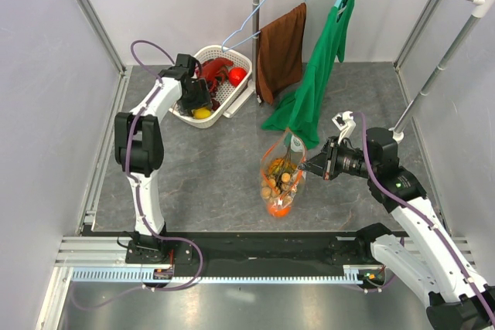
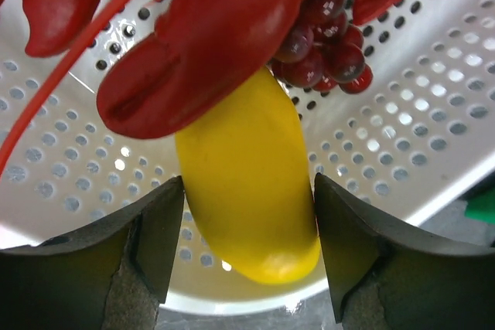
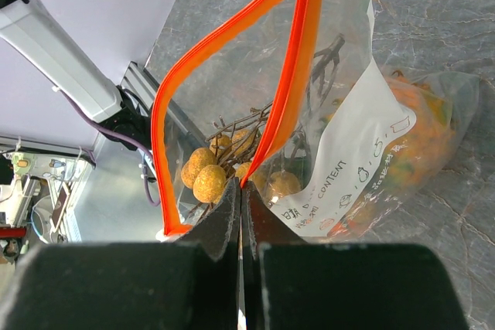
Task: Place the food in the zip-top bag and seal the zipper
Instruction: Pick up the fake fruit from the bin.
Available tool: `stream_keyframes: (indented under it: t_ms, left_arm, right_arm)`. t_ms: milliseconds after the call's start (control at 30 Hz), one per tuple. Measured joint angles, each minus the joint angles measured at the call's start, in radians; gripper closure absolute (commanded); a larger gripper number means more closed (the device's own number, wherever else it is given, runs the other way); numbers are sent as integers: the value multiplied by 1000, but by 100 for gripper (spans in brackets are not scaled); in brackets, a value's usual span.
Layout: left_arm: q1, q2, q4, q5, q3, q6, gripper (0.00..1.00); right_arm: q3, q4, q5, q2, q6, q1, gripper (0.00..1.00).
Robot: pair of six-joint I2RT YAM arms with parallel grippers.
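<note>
A yellow fruit (image 2: 247, 191) lies in the white mesh basket (image 2: 418, 113), at the basket's near corner in the top view (image 1: 202, 113). My left gripper (image 2: 247, 183) hangs over it, open, one finger on each side of the fruit. The zip-top bag (image 1: 282, 175) stands in the middle of the table, mouth up. My right gripper (image 3: 241, 191) is shut on one side of its red-orange zipper (image 3: 302, 59), and the mouth gapes. Inside I see a tan grape bunch (image 3: 205, 175) and orange food (image 3: 421, 137) behind the white label (image 3: 356, 168).
A red toy lobster claw (image 2: 201, 44) and dark red grapes (image 2: 332, 44) lie over the yellow fruit's far end. A red ball (image 1: 237, 76) also sits in the basket. A brown cloth (image 1: 280, 52) and a green shirt (image 1: 321, 75) hang from the rail behind the bag.
</note>
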Motion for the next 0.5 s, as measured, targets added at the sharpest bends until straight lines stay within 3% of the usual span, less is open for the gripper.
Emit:
stream_keyframes:
  t_ms: [100,333,500]
  left_arm:
    - [0,32,0,-12,24,0,30]
    - [0,54,3,-16,39,7,55]
    - [2,-14,5,11,5,8,64]
  right_arm:
    - [0,0,0,0,0,0,100]
    - [0,0,0,-2,0,0,100]
    - [0,0,0,-3,0,0,100]
